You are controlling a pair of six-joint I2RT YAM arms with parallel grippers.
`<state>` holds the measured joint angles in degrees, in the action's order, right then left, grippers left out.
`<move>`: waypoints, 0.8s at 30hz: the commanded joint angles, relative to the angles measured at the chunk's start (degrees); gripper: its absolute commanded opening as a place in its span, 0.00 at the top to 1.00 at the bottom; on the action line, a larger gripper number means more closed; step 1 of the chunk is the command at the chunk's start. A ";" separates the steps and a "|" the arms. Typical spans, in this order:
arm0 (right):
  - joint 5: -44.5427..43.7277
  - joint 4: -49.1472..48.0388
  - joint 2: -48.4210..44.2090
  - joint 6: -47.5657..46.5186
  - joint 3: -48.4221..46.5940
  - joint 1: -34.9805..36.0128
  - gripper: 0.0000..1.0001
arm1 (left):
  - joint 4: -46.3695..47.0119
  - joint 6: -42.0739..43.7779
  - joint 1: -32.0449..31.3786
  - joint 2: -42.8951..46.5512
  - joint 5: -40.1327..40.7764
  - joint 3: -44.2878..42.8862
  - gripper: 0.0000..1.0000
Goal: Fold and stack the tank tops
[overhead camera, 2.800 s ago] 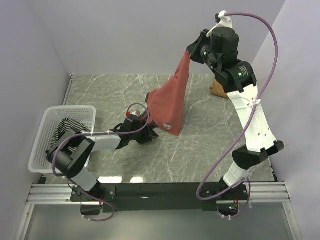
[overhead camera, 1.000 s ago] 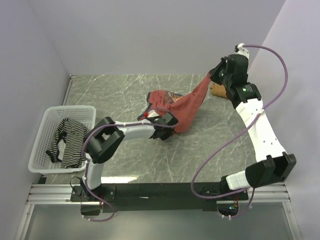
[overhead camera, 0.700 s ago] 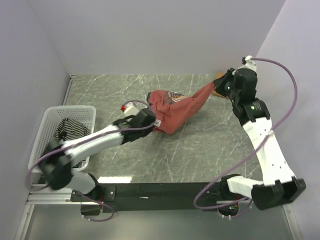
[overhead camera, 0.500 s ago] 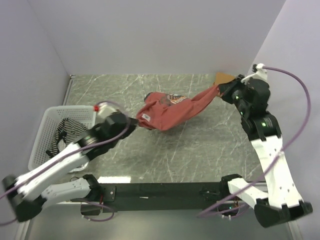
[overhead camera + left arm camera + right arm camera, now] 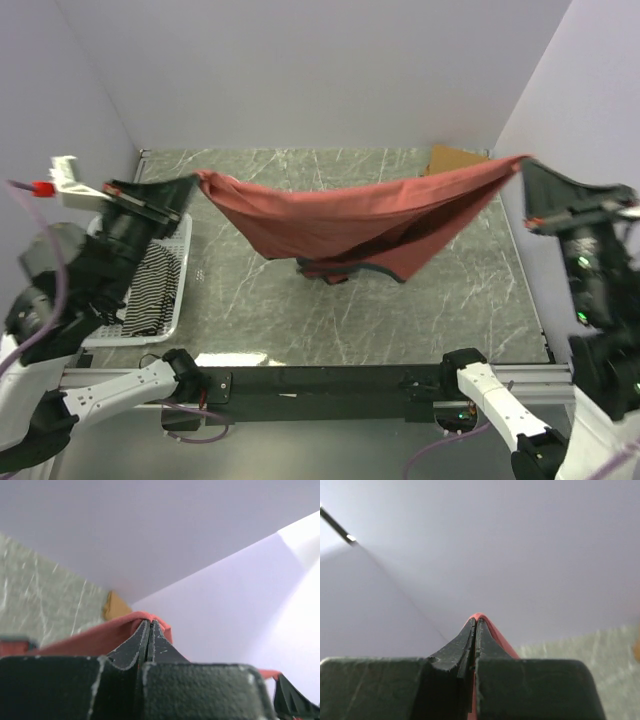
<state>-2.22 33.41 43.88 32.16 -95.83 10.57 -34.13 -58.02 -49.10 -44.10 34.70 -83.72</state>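
Left gripper [image 5: 192, 182] and right gripper [image 5: 524, 162] clamp the red top [image 5: 340, 215], stretched aloft, unfolded. Striped top [image 5: 150, 290] lies in basket [image 5: 181, 262].

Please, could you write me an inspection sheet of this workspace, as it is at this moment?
Surface: grey-green veined table, no damage seen.
Job's things: red tank top stretched in the air, middle sagging; striped tank top in the basket; tan tank top at far right corner.
Clutter: white basket at left edge.
Grippers: left gripper and right gripper each shut on one end of the red tank top.
Cables: purple cable by left arm, clear of cloth.
Surroundings: plain walls; nothing else seen.
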 commanded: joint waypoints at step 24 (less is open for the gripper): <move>9.16 -27.70 39.77 -1.49 -13.03 -0.46 1.00 | 24.11 8.01 37.75 -58.67 -48.13 -42.26 0.99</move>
<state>4.40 12.99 76.95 31.83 -101.49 10.44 -15.42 -47.31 -14.87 -94.74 1.02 -112.95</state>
